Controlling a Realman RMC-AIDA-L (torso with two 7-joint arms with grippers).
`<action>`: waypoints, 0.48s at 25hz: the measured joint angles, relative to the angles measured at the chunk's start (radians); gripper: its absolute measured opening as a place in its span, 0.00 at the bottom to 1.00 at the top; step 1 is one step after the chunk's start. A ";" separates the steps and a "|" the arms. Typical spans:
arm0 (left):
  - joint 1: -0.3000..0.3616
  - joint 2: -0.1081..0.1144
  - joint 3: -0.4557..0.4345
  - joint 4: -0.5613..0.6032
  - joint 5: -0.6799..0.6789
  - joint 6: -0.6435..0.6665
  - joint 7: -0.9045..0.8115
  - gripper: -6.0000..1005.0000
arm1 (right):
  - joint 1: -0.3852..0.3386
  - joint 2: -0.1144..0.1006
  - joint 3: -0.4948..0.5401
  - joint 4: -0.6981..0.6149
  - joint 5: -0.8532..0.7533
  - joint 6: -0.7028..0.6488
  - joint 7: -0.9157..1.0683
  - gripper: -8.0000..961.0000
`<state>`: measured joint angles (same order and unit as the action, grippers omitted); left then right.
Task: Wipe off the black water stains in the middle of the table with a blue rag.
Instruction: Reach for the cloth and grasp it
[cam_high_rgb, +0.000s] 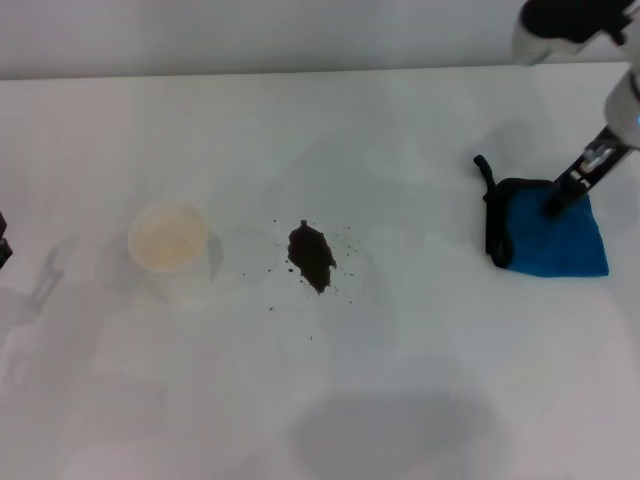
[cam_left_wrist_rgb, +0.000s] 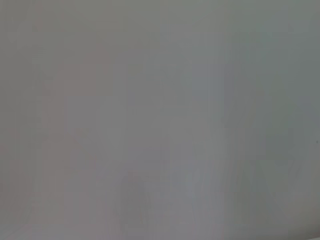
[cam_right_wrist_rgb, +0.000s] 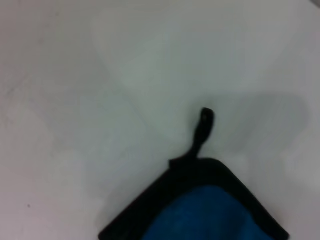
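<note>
A: Progress check, head view first?

B: Nothing wiped yet. Black water stains (cam_high_rgb: 312, 256) sit intact mid table (cam_high_rgb: 400, 400), specks scattered round the blotch. Blue rag (cam_high_rgb: 555, 235) lies flat at the robot's right side, well apart from the stains. Right gripper (cam_high_rgb: 556, 203) is just above the rag's far edge, fingertips not yet touching the cloth. Can't tell if they're spread or pinched together, too dark there.

A: Left arm?

B: Only a dark sliver at the left edge of the view, parked; can't tell its fingers' state. White paper cup (cam_high_rgb: 168, 243) stands near the stains on that side, not touching.

A: Left wrist view?

B: Blank grey surface, nothing to name.

A: Right wrist view?

B: Rag's corner (cam_right_wrist_rgb: 210, 210) w/ black edging and its short loop (cam_right_wrist_rgb: 201, 131) lying on the white tabletop. No fingers visible.

A: So what's left?

B: Pretty much everything, imo: secure the rag, carry it over to the blotch, rub till the specks are gone. We're at the grasp step.
</note>
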<state>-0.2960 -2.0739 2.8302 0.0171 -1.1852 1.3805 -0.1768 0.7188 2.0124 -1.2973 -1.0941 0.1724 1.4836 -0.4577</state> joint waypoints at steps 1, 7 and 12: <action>0.000 0.000 0.000 0.000 0.000 0.001 0.000 0.89 | 0.016 0.001 -0.018 0.031 0.000 -0.015 0.007 0.79; -0.002 -0.001 0.000 0.003 -0.001 0.004 0.001 0.89 | 0.076 0.001 -0.047 0.156 0.000 -0.083 0.021 0.79; -0.003 -0.002 0.001 0.009 0.000 0.009 0.001 0.89 | 0.086 -0.003 -0.043 0.205 -0.002 -0.119 0.019 0.79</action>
<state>-0.2990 -2.0756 2.8314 0.0263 -1.1849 1.3890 -0.1761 0.8050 2.0095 -1.3398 -0.8888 0.1706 1.3643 -0.4391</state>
